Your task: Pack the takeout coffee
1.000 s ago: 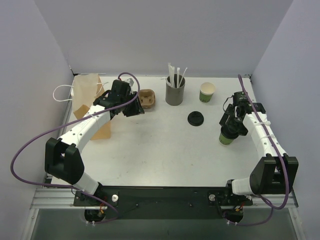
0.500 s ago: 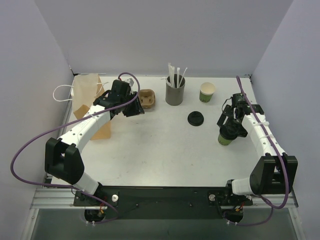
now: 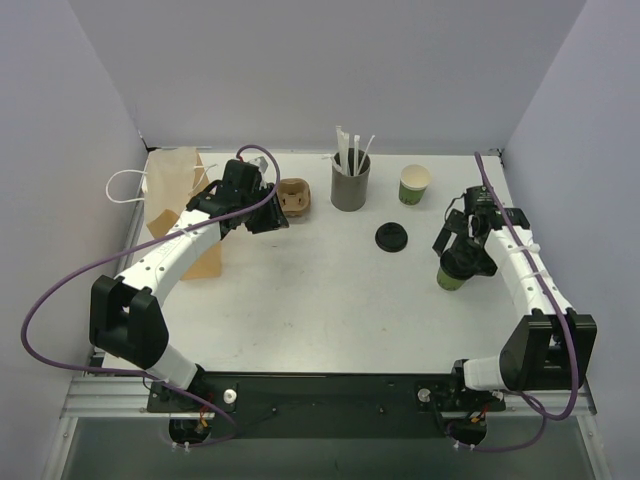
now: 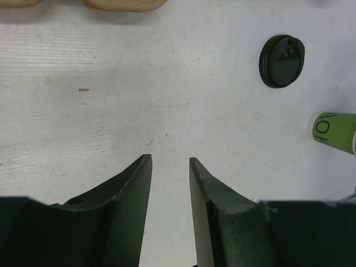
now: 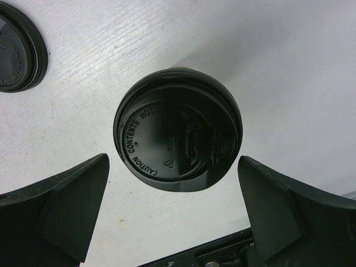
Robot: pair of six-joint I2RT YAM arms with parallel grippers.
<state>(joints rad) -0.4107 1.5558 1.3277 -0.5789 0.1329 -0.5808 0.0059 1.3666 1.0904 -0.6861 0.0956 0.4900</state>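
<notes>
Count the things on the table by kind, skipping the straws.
Green cups: 2, lidded cup and open cup
Black lids: 2, fitted lid and loose lid
Grey straw holder: 1
Paper bag: 1
Cardboard cup carrier: 1
Total: 7

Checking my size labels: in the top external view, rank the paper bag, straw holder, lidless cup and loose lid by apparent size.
1. paper bag
2. grey straw holder
3. lidless green cup and loose black lid: too alike to rank.

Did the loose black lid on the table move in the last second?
No. The loose black lid keeps its place, near-right of the grey straw holder.
</notes>
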